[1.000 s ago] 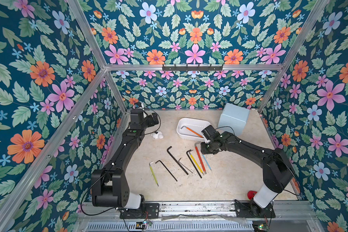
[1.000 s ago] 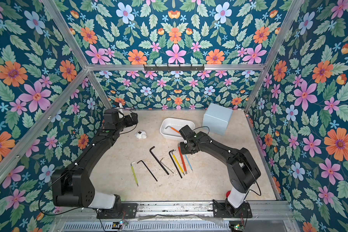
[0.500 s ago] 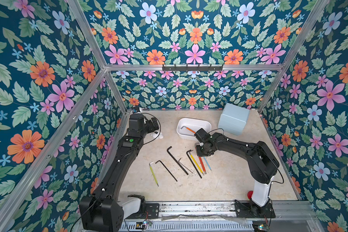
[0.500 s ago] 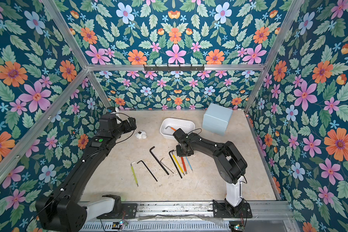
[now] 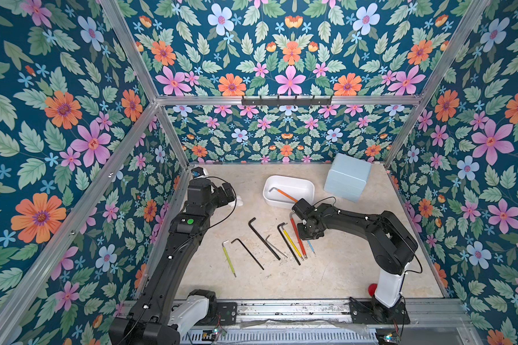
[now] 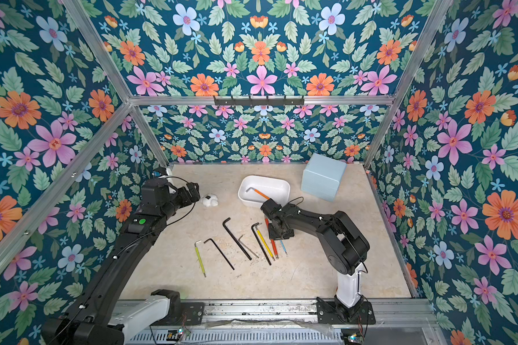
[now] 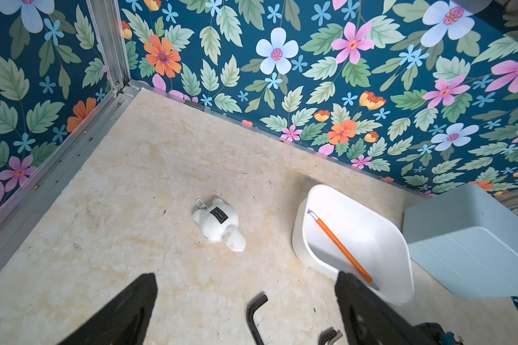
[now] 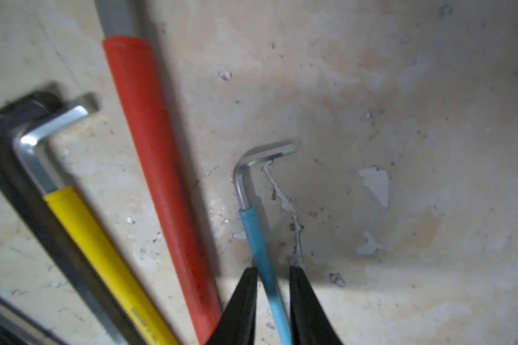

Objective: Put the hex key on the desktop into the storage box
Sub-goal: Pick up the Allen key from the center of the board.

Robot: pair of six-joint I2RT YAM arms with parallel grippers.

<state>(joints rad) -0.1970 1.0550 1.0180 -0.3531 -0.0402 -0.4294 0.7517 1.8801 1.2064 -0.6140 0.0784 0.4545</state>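
Right wrist | blue hex key (image 8: 259, 239) between right gripper (image 8: 271, 273) fingers (narrow gaps, not pinched) | lies on desktop (image 8: 401, 89)

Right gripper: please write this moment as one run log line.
right gripper: jaws straddle blue hex key, small gap | key: flat on desktop | storage box: orange hex key inside

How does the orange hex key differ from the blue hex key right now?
The orange hex key lies inside the storage box; the blue hex key lies on the desktop. The orange one looks longer and thicker in both top views; the blue one is the thinnest coloured key. No tool is at the orange key, whereas the right tool straddles the blue one, fingers either side with small gaps. Both are L-shaped, with bare metal bends.
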